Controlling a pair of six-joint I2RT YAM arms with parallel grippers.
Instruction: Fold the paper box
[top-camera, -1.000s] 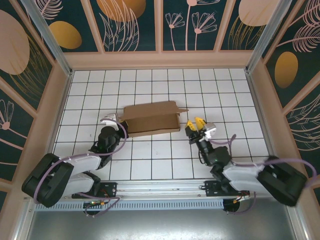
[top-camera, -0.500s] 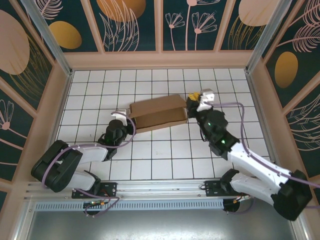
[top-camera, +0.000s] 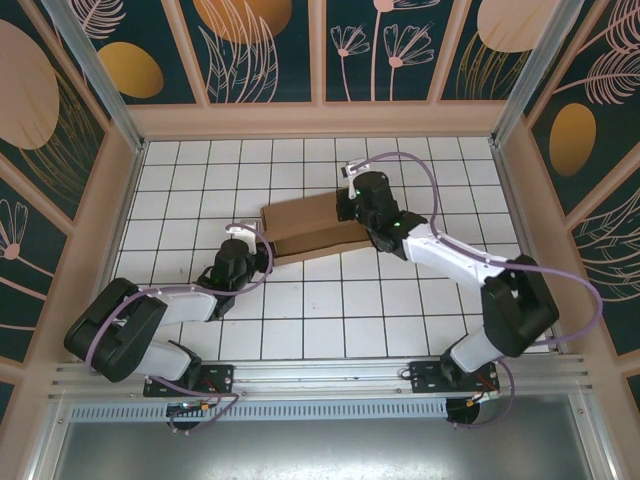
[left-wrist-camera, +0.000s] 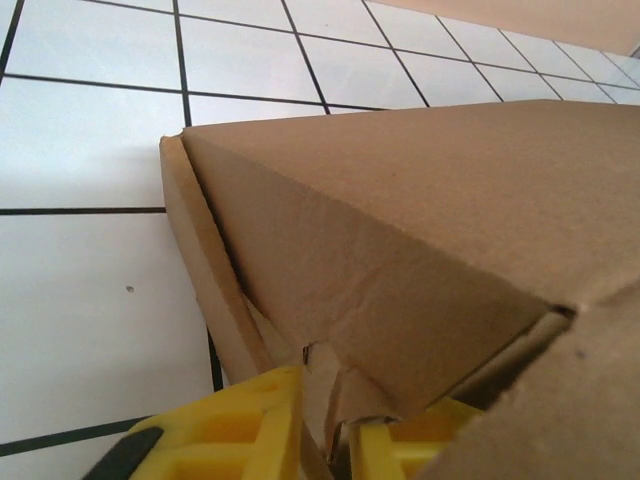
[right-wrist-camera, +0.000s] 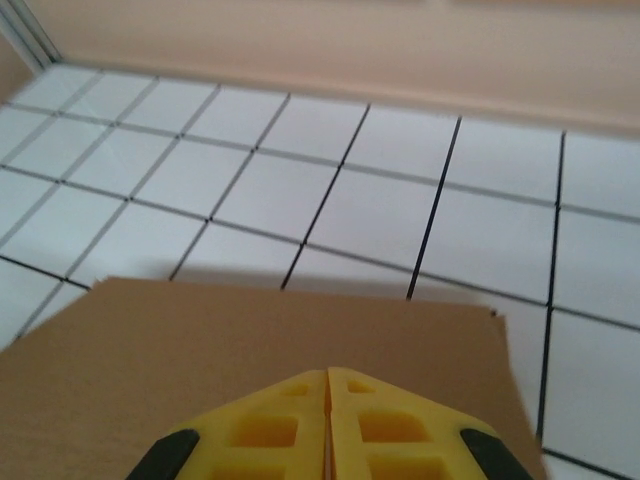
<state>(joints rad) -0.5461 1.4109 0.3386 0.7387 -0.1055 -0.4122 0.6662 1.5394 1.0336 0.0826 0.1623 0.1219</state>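
Paper box (top-camera: 310, 228) flap between left fingers (left-wrist-camera: 240, 430), right fingers (right-wrist-camera: 270, 430) closed above

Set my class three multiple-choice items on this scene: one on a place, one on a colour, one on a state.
1. Where is the right end effector? A over the paper box; B on bare tiles; C by its base.
2. Its fingers' colour? A red; B yellow; C green.
3. Its jaws? A wide apart; B around a flap; C shut.
Key: 1 A, cardboard lies under its tips; 2 B, both fingers show yellow; 3 C, the fingers meet with no gap.
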